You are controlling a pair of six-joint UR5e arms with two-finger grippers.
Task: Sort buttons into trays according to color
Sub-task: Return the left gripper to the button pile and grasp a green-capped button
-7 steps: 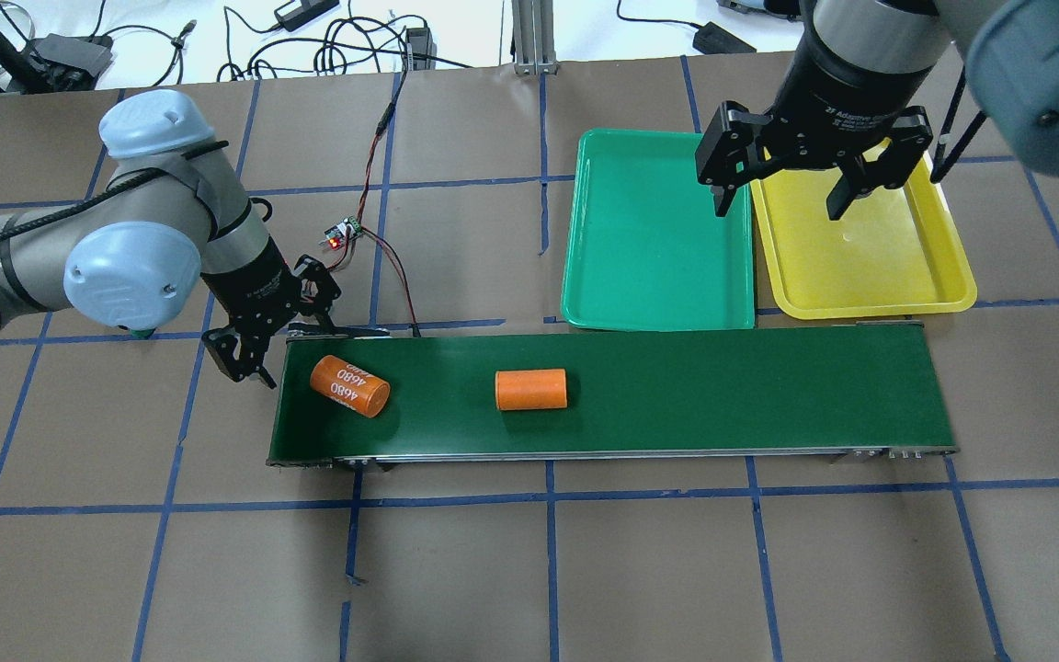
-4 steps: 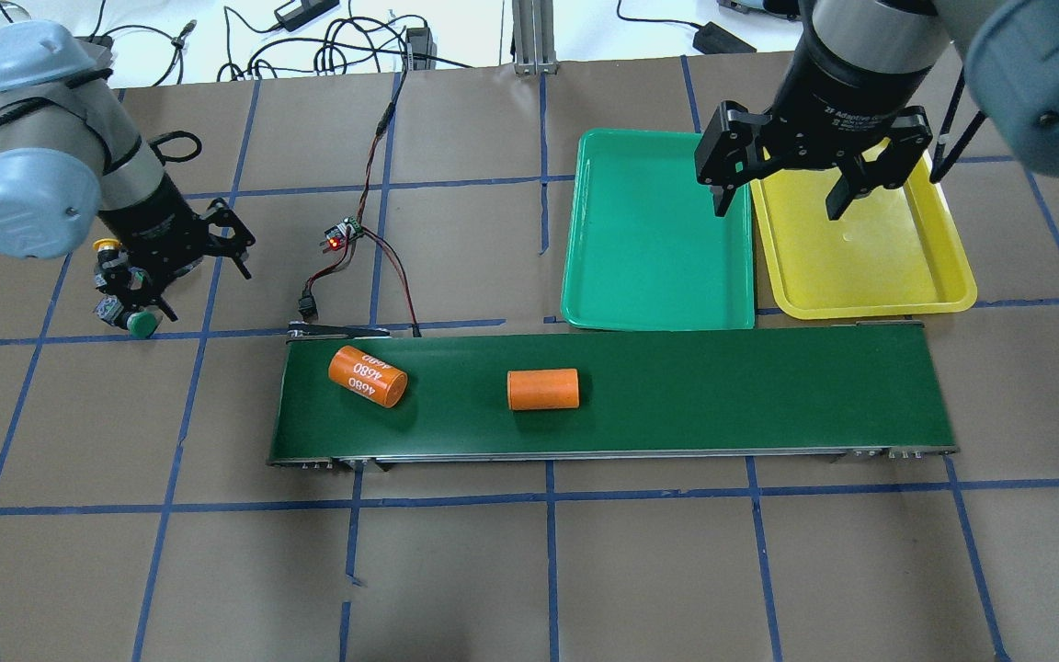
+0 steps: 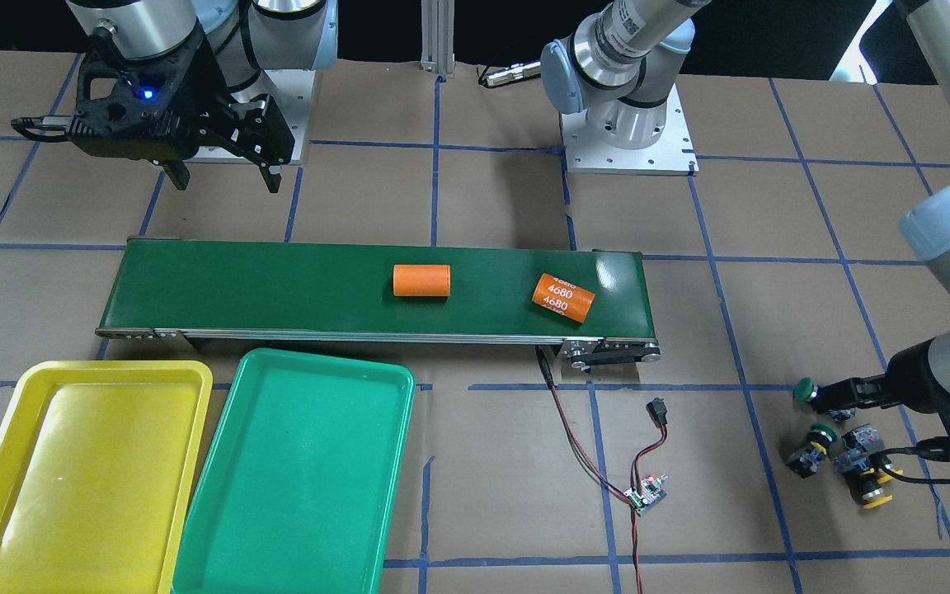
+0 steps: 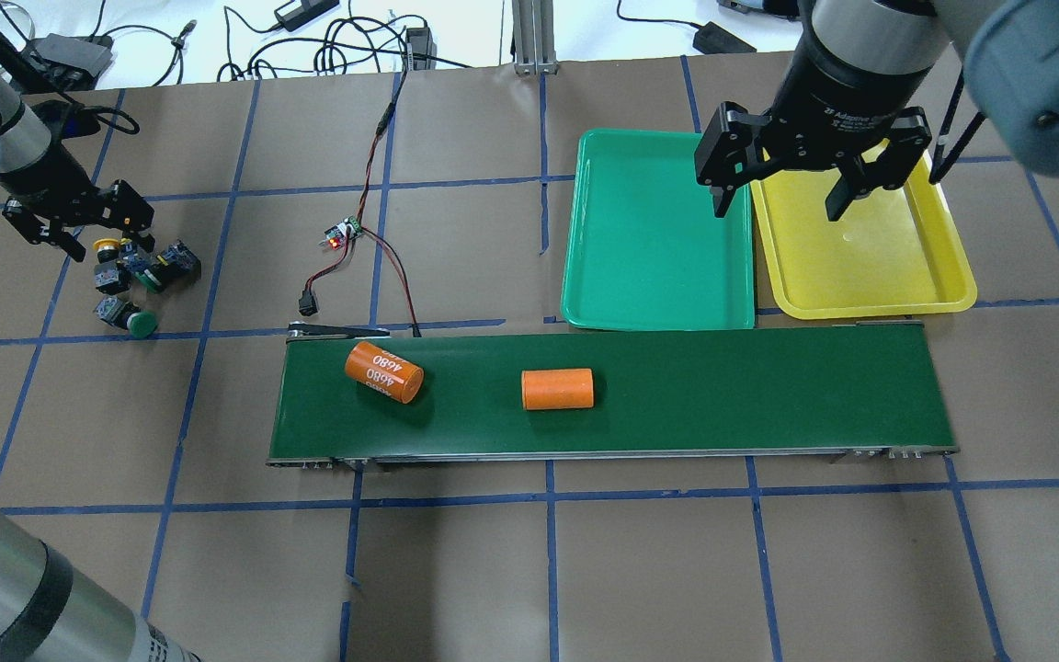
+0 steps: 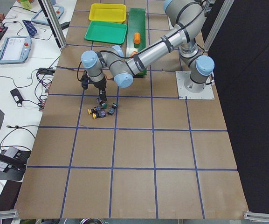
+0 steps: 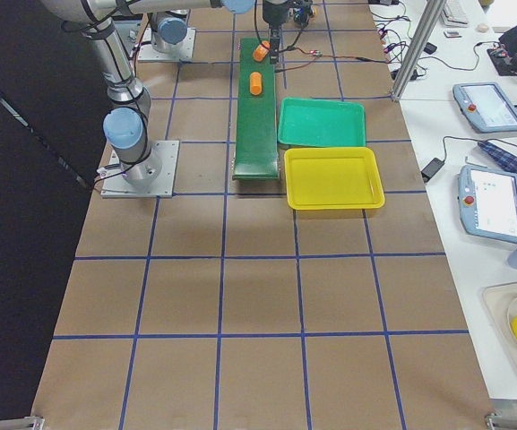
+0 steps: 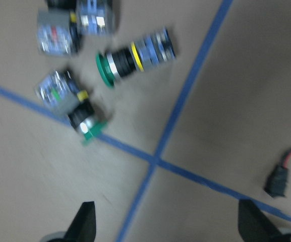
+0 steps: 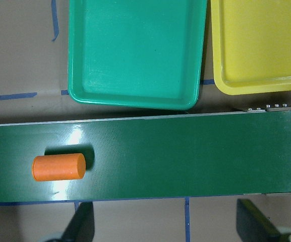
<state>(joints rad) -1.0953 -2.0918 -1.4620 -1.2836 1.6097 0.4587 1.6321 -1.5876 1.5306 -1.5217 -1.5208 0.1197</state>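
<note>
Four buttons lie in a cluster on the paper at the table's left end: a green-capped one (image 4: 139,322), a yellow-capped one (image 4: 107,245) and two more (image 4: 166,267) between them. My left gripper (image 4: 86,232) hangs open and empty just beyond the cluster. In the left wrist view two green-capped buttons (image 7: 132,56) (image 7: 74,108) lie ahead of the open fingers (image 7: 84,222). My right gripper (image 4: 778,198) is open and empty over the conveyor belt beside the green tray (image 4: 658,230) and the yellow tray (image 4: 860,262). No button shows in either tray.
A dark-green conveyor belt (image 4: 723,386) carries two orange cylinders, one printed "4680" (image 4: 383,371), one plain (image 4: 557,389). A small circuit board (image 4: 339,235) with red and black wires lies between the buttons and the trays.
My left arm has swung from the belt's left end out to the far left, uncovering the buttons. Both orange cylinders have drifted right along the belt. The right gripper has not moved.
</note>
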